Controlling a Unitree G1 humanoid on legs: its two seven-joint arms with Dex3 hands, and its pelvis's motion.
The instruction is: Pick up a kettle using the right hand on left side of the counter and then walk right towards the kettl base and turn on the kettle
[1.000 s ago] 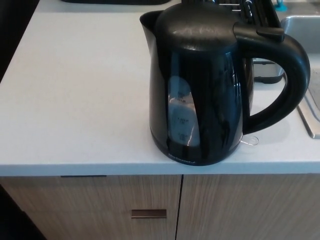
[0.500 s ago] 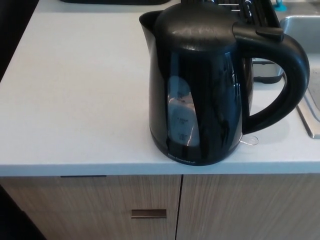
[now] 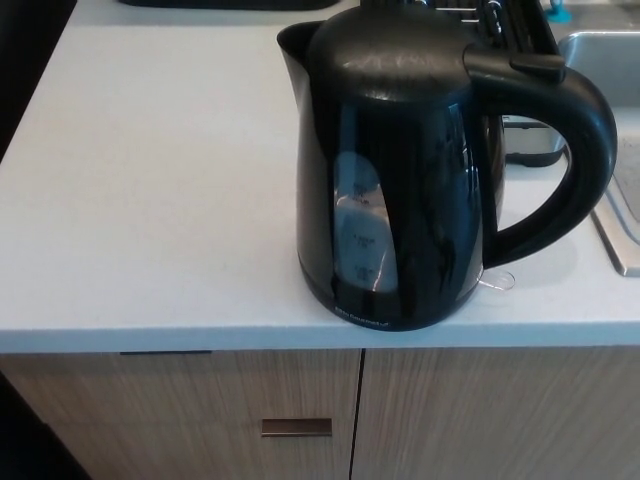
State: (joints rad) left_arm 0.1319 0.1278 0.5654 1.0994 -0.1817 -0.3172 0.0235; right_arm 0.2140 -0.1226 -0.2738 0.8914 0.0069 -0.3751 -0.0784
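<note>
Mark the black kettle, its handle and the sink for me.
Black plastic kettle (image 3: 400, 200), head view, on its glossy body.
Curved black kettle handle (image 3: 590, 140), head view, on the outer bend.
Metal sink (image 3: 600, 60), head view, on its rim at the right edge.

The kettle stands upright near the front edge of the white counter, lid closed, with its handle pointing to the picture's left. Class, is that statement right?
Not quite. In the head view the kettle does stand upright near the front edge of the white counter with its lid closed, but its handle points to the picture's right, towards the sink; the spout is on the left.
</note>
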